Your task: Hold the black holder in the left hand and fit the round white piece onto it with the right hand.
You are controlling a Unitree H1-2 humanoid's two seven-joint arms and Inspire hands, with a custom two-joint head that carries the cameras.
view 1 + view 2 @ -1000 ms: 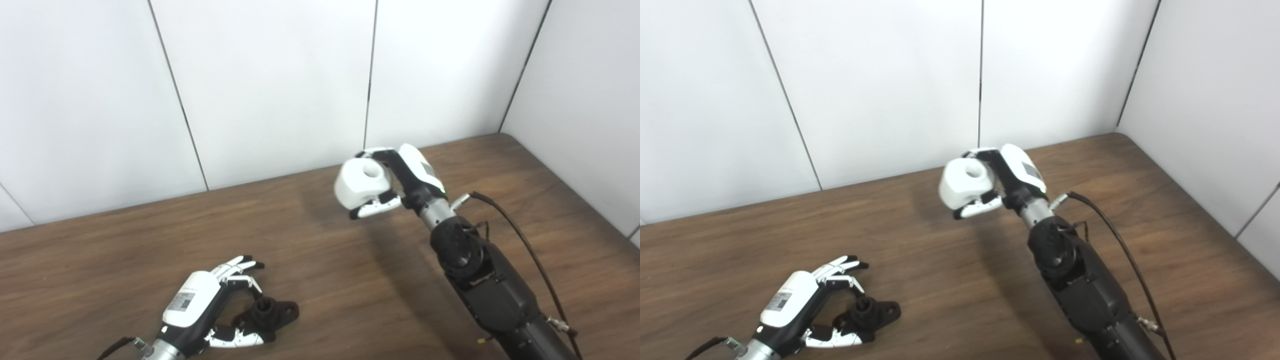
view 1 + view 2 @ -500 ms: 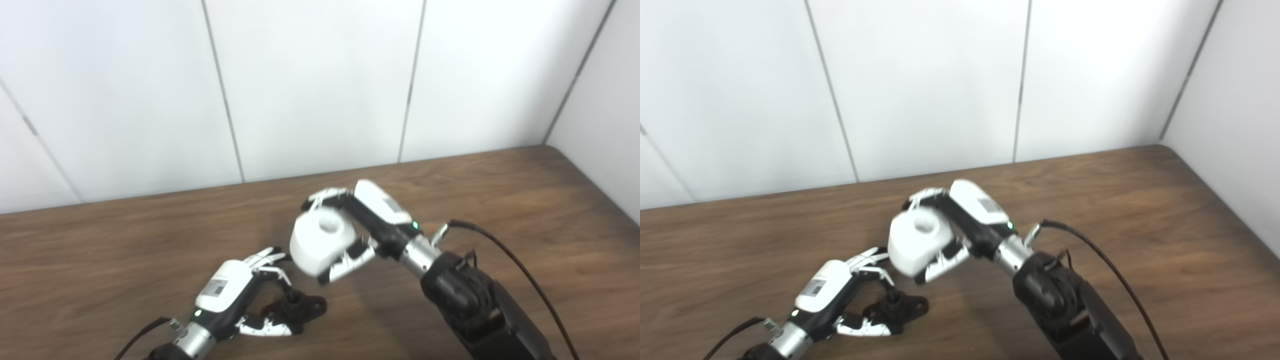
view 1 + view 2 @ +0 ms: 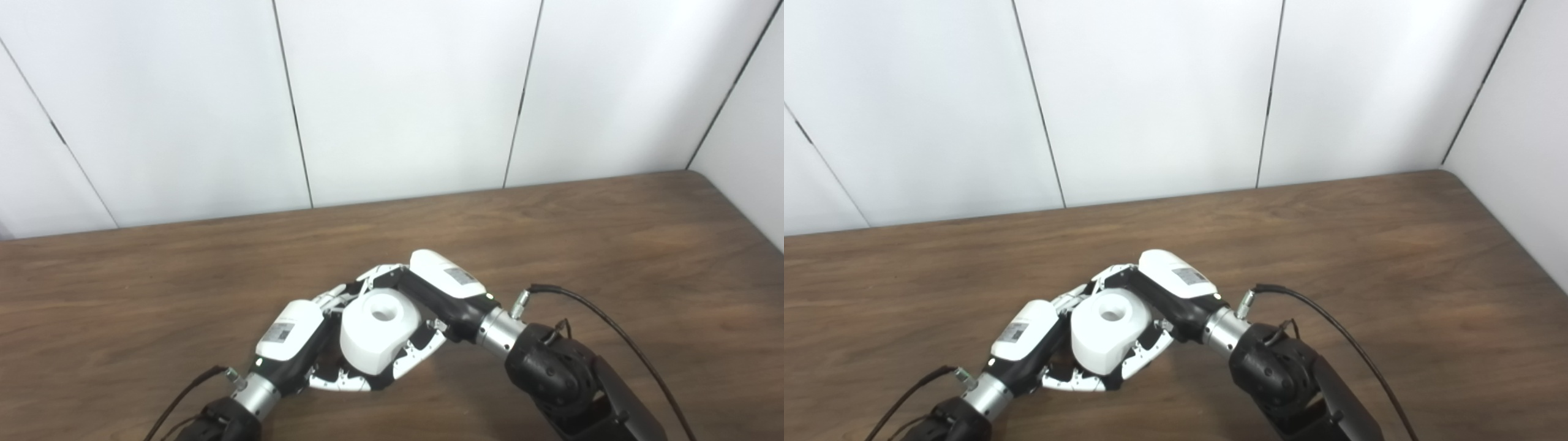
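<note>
The round white piece [image 3: 380, 331], a short cylinder with a hole in its top, sits low over the table between both hands. My right hand [image 3: 438, 291] is shut on it, fingers curled over its far side and thumb under its near side. My left hand [image 3: 291, 324] lies just left of it on the table, fingers reaching behind the piece and thumb [image 3: 343, 383] stretched below it. The black holder is almost wholly hidden under the white piece; only dark slivers show between my left hand's fingers and thumb, where the hand wraps it.
The brown wooden table [image 3: 612, 245] runs to white panel walls [image 3: 398, 92] at the back and right. A black cable [image 3: 612, 324] loops off my right forearm. Bare wood lies to either side of the hands.
My right hand has carried the white piece down and left, from high above the table to right over the black holder at my left hand. The camera has also shifted.
</note>
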